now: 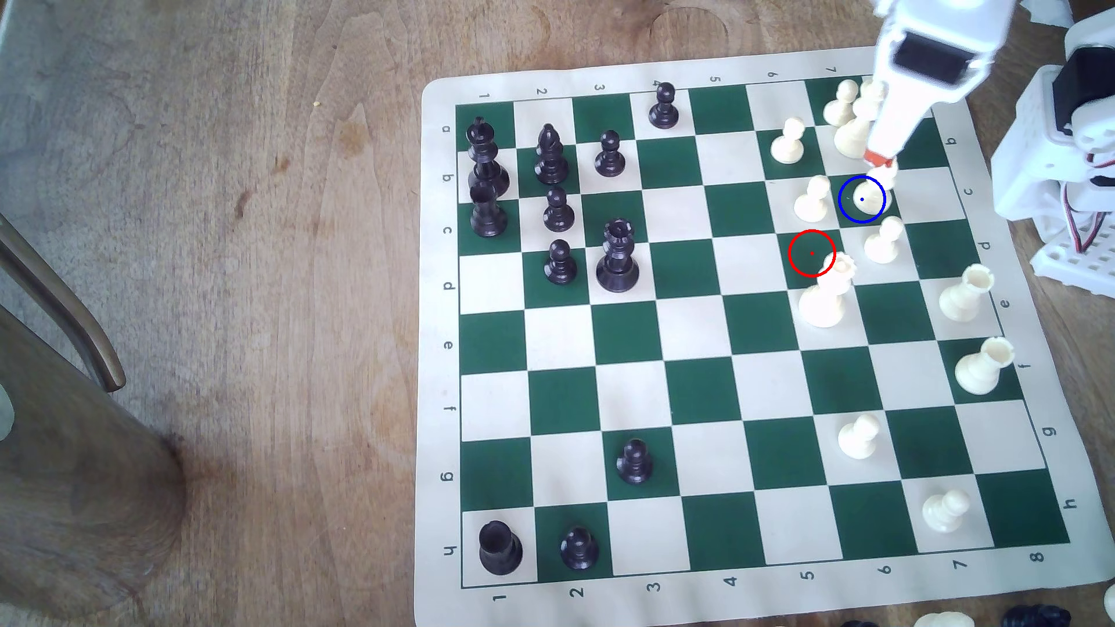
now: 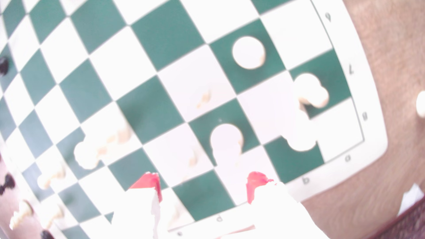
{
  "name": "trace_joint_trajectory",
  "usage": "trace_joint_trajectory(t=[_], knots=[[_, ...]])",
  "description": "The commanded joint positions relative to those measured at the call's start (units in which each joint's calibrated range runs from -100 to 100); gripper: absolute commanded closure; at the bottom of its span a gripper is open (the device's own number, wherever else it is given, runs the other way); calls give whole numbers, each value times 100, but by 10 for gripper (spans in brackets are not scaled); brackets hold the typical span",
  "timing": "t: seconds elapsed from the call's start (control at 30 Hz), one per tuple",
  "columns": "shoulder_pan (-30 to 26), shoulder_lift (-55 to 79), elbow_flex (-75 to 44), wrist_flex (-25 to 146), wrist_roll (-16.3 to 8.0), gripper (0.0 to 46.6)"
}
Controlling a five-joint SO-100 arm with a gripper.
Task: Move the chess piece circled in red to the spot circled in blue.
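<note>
claw point(image 1: 879, 161): over the board's far corner at the exterior view's right; red-tipped fingers point(image 2: 147, 183) spread apart in the wrist view, nothing between them
chess piece point(image 1: 867, 202): small cream pawn, stood on the blue-ringed green square, just below the claw tip; whether the tip touched it could not be told
spot point(image 1: 848, 211): green square with blue ring, occupied by the pawn
red-ringed square point(image 1: 805, 244): bare green, crowned cream piece point(image 1: 826, 295) just beside it
board point(image 1: 694, 386): green and cream mat on wooden bench point(image 1: 241, 301)
black pieces point(image 1: 555, 211): clustered at the exterior view's left
</note>
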Motion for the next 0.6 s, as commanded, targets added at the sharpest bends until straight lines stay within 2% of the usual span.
trace_joint_trajectory(t=[0.0, 0.1, 0.2, 0.23, 0.27, 0.47, 0.57], knots=[[-632, -1405, -308, 199, -34, 286], [-671, -1889, 300, -415, -34, 316], [-679, -2339, 1043, -1308, -34, 393], [-718, -2509, 1569, -2061, -34, 454], [-734, -2526, 1678, -2323, -34, 464], [-749, -2543, 2503, -4625, -54, 465], [-663, -2925, 3509, -6385, 269, 465]])
